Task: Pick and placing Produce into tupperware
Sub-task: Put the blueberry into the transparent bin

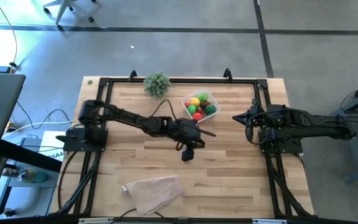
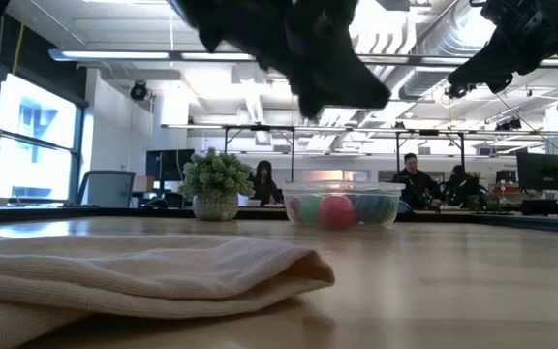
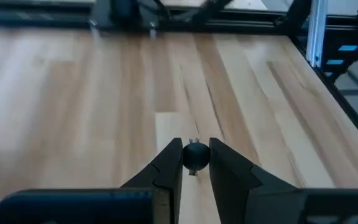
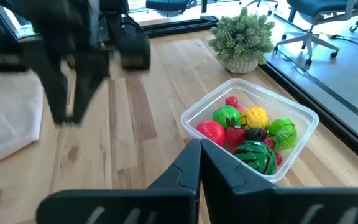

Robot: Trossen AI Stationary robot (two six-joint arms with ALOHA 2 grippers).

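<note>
Left wrist view shows my left pincer (image 3: 195,163) pinching a tiny dark round berry (image 3: 196,155) by its tips only. It can roll out before reaching the clear square plastic tupperware (image 1: 209,98) of produce, some way off. My right pincer (image 4: 200,163) waits closed.

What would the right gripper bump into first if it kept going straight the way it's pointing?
Probably the tupperware. In its own wrist view the shut right gripper points at the near wall of that clear box of produce, with only bare table between. Depth is hard to judge, so it might pass above it.
</note>
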